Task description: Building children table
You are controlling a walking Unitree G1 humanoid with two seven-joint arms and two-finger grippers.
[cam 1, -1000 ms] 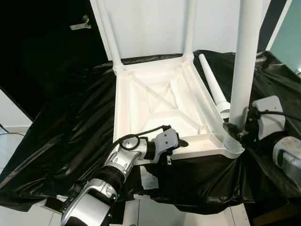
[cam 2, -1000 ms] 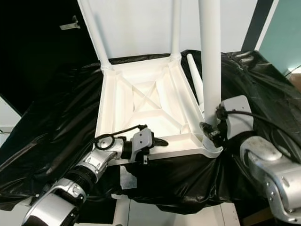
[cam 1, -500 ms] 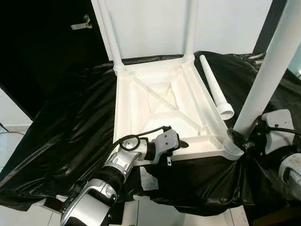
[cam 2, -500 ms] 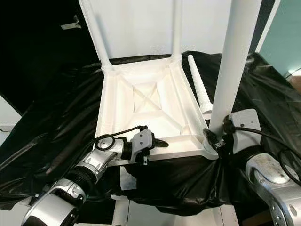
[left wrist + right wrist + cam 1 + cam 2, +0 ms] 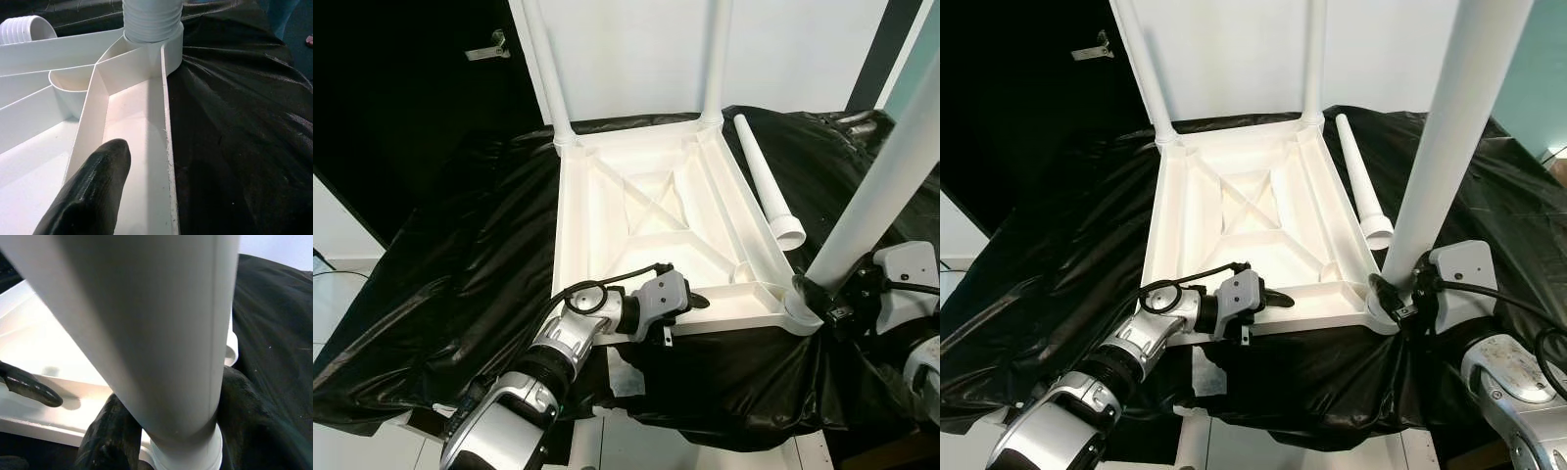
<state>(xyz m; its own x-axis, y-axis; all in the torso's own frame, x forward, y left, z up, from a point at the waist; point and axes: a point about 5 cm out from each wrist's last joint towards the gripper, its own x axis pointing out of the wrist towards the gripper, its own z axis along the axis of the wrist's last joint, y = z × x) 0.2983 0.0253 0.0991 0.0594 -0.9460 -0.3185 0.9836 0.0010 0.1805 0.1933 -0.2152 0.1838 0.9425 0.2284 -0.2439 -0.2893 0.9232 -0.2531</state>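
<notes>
An upside-down white tabletop (image 5: 570,225) lies on a black sheet (image 5: 460,255). Two white legs (image 5: 540,59) (image 5: 717,54) stand upright in its far corners. A third leg (image 5: 881,186) sits in the near right corner socket (image 5: 800,311) and leans to the right. My right gripper (image 5: 822,299) is shut around its base, with fingers (image 5: 110,431) on both sides of the leg (image 5: 156,323). My left gripper (image 5: 690,299) is open astride the tabletop's near rim, one finger (image 5: 93,191) lying inside the rim channel. A loose fourth leg (image 5: 761,176) lies on the sheet along the tabletop's right side.
The sheet is crumpled and drapes over the front edge, where a white patch (image 5: 625,372) shows. A dark door with a handle (image 5: 494,44) is at the back left, and a white wall stands behind the tabletop.
The leg in my right gripper stood upright a second ago and now leans right. My right gripper has shifted slightly right and down with it. My left gripper stayed on the rim.
</notes>
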